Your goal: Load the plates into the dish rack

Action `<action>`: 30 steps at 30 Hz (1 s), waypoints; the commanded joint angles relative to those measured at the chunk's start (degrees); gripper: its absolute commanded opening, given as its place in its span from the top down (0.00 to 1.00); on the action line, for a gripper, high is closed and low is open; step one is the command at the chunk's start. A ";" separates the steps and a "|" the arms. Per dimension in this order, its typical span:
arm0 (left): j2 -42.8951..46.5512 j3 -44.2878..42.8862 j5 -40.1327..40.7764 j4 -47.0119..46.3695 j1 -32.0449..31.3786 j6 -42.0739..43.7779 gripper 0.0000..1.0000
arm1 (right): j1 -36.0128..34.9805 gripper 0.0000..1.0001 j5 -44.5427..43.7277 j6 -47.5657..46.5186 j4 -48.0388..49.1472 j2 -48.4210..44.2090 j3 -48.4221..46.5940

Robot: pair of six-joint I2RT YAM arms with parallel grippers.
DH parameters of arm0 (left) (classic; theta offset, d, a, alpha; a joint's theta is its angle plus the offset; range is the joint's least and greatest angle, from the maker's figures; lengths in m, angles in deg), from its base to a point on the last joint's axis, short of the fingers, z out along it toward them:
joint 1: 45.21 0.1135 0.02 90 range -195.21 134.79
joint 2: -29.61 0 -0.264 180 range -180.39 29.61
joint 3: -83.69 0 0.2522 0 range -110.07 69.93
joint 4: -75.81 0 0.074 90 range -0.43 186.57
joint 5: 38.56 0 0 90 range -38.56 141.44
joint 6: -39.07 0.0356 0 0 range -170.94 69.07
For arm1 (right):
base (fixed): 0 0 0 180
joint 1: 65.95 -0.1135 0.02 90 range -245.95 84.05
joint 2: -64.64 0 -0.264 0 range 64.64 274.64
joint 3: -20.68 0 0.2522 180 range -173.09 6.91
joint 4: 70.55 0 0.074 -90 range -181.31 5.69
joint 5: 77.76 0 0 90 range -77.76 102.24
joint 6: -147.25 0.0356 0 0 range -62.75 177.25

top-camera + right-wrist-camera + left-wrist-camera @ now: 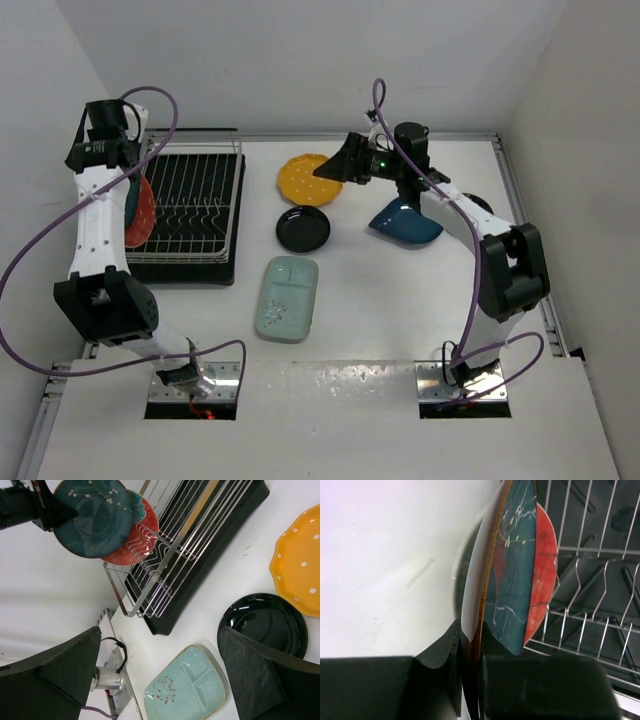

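Observation:
My left gripper [128,172] [472,637] is shut on the rim of the grey-teal round plate [131,203] [512,575] and holds it on edge at the left end of the dish rack [195,205] [600,605]. The red plate [146,216] [546,555] stands in the rack right behind it. My right gripper [338,166] [157,675] is open and empty, above the table at the right edge of the yellow scalloped plate [306,178] [300,565], with a black plate [303,229] [265,620] nearby. The mint tray [287,297] [187,690] and the dark blue leaf plate [405,222] lie flat.
A dark shape [479,203], maybe the second black plate, is mostly hidden behind the right arm. The rack's right rows of tines hold nothing. White walls close in on the left, back and right. The right wrist view also shows the teal plate [92,517].

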 commanded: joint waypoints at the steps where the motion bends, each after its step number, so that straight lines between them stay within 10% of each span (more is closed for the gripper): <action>1: 3.78 2.14 -2.56 -6.02 2.23 0.11 1.00 | 0.08 0.00 -0.43 -1.48 1.47 -2.82 0.63; 10: 4.84 13.30 -13.48 -10.06 6.36 -3.76 1.00 | 0.70 0.00 -0.51 -1.39 1.65 -3.43 2.12; 19: 3.61 13.85 -17.78 -10.68 9.79 -6.04 0.57 | 1.05 0.00 -12.81 -6.57 -17.74 2.61 -6.13; 30: 3.61 4.99 -18.83 -7.70 7.43 -2.89 0.40 | 3.33 0.09 -28.97 -6.84 -28.32 17.54 -19.04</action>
